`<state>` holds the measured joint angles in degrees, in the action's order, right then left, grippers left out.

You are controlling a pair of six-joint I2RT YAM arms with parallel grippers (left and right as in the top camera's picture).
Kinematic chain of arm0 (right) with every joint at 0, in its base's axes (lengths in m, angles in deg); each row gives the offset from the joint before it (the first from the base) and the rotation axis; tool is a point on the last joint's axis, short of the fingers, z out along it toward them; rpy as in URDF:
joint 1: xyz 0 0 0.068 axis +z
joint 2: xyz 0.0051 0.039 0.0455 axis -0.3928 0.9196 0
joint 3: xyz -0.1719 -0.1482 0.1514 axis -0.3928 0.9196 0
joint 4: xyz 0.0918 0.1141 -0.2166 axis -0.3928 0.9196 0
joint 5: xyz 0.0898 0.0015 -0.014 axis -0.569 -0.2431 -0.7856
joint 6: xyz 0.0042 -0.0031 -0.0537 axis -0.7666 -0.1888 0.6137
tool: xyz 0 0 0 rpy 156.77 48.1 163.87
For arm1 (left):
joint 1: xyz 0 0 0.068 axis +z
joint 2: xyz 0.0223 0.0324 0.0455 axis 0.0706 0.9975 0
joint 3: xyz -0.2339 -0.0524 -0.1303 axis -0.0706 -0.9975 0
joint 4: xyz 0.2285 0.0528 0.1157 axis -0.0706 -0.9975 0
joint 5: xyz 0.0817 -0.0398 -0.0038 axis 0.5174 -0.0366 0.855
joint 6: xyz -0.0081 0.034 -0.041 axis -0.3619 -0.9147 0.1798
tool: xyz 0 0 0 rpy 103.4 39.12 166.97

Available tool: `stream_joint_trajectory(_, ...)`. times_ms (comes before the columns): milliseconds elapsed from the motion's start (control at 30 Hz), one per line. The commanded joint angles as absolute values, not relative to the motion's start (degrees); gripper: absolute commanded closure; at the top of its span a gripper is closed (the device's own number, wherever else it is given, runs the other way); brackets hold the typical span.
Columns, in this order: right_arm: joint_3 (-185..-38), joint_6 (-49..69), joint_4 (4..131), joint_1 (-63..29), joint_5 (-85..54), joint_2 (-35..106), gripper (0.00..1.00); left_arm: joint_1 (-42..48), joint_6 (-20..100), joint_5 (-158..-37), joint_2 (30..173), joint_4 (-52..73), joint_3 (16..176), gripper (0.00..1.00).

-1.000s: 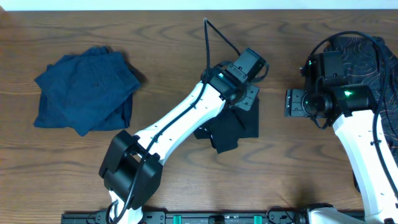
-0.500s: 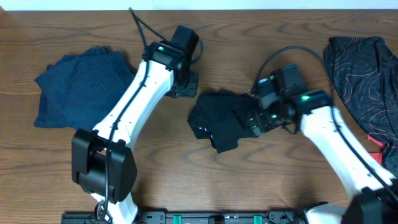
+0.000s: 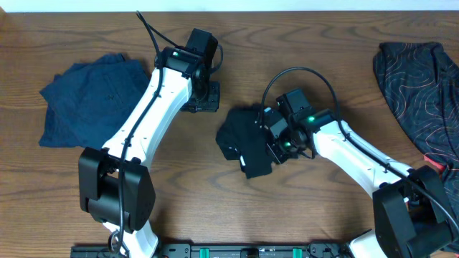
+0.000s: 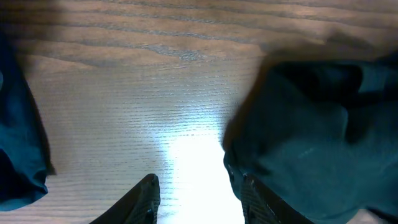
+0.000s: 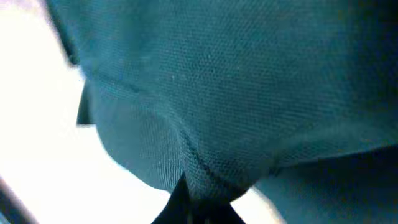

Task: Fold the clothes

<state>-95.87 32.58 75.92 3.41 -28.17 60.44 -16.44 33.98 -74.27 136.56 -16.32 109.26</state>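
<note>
A crumpled black garment (image 3: pixel 244 140) lies mid-table. My right gripper (image 3: pixel 275 143) is at its right side and is shut on a pinch of its fabric; in the right wrist view the dark cloth (image 5: pixel 236 93) fills the frame and bunches into the closed jaws of the gripper (image 5: pixel 202 205). My left gripper (image 3: pixel 201 104) hovers open to the upper left of the black garment, with bare wood between its fingertips (image 4: pixel 148 198). In the left wrist view the black garment (image 4: pixel 311 137) lies just right of the open gripper (image 4: pixel 199 202).
A pile of folded blue clothes (image 3: pixel 97 104) sits at the far left, its edge (image 4: pixel 18 143) showing in the left wrist view. A dark patterned garment (image 3: pixel 419 79) lies at the far right edge of the wooden table (image 3: pixel 330 208).
My left arm has swung left, off the black garment. My right arm has come in from the right, reached the garment and shut on its fabric.
</note>
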Motion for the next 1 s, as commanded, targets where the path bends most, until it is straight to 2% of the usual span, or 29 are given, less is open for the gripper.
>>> stream_joint_trajectory(0, -101.73, 33.01, 79.24, 2.32, -32.63, 56.01, 0.99, -16.22, 34.27, -74.60, 136.10, -16.48, 108.91, 0.55)
stream_joint_trajectory(267, -109.70, 28.47, 78.21, -6.25, -16.54, 50.37, 0.99, -16.22, 34.27, -74.62, 136.10, -17.37, 108.91, 0.55)
stream_joint_trajectory(700, -109.33, 28.45, 83.35, -10.27, -13.78, 66.45, 0.90, -16.51, 33.72, -74.62, 136.10, -18.86, 108.91, 0.55)
stream_joint_trajectory(833, -109.33, 17.47, 82.94, -10.77, 1.82, 70.56, 0.87, -17.58, 31.97, -74.62, 136.10, -19.45, 108.91, 0.55)
stream_joint_trajectory(967, -109.51, 7.92, 82.56, -12.04, 14.37, 70.63, 0.79, -19.02, 30.11, -74.62, 136.10, -19.91, 108.91, 0.55)
